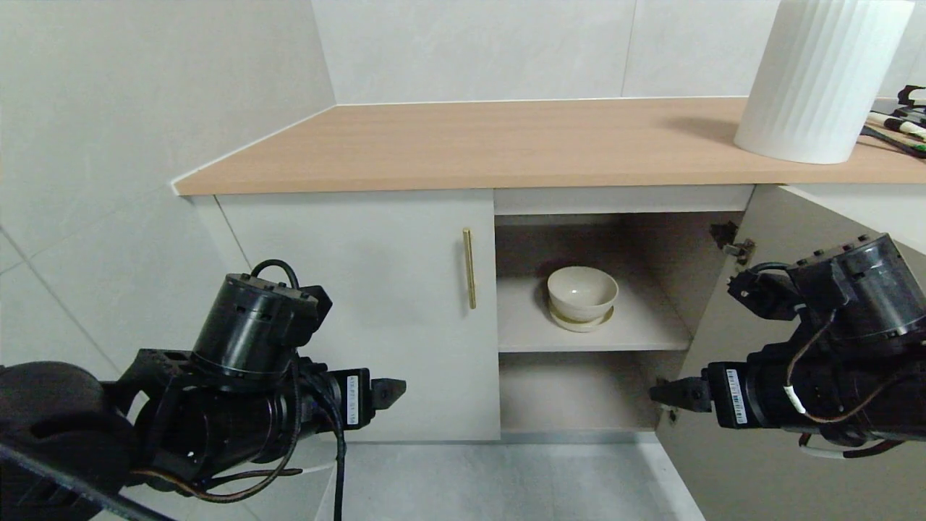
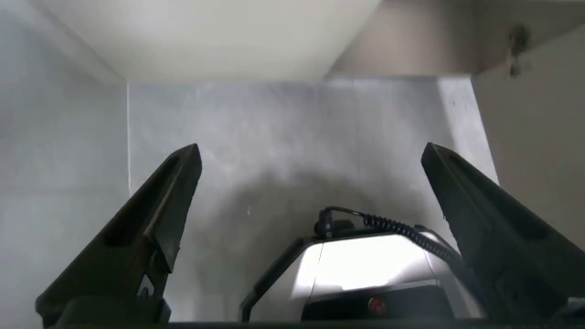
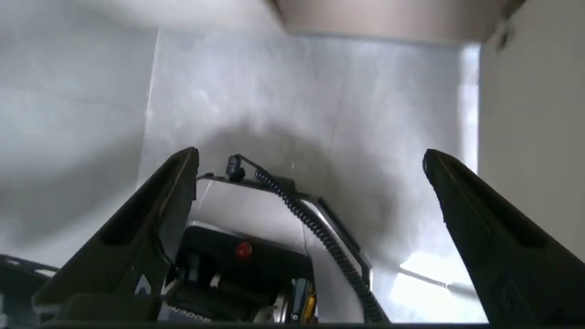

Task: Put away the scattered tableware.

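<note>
"Where's the tableware got to?"

"There's a bowl [image 1: 582, 291] on a small plate [image 1: 581, 320] inside the cupboard [image 1: 347, 239]. They sit on the upper shelf [image 1: 640, 334] of its open half, a bit back from the shelf's front edge. On the table [image 1: 506, 141] above the cupboard there's a ribbed white pot [image 1: 821, 79], and past it some utensils [image 1: 901, 129]. I'd guess those are what's left to put away."

"And the arms?"

"Both are low, out in front of the cupboard. The left fingers [image 2: 155, 219] are spread wide with nothing between them, before the shut door [image 1: 362, 304]. The right fingers [image 3: 137, 238] are just as wide and just as empty, close by the open door [image 1: 738, 485]."

"How would that bowl handle?"

"It looks like glazed ceramic to me, so stiff, smooth and probably slippery, and it'd chip if knocked. I doubt it's heavy. I'd take it by the rim, one finger inside and one outside. The plate seems loose under it, so it would need lifting separately."

"Is there room to work?"

"Not much. The opening has the cupboard's top rail above it, the shut door's edge and handle [image 1: 469, 268] on one side, and the open door's hinge [image 1: 732, 244] on the other. I can't tell whether the right arm touches the open door. The space in front of the cupboard looks freer."
</note>
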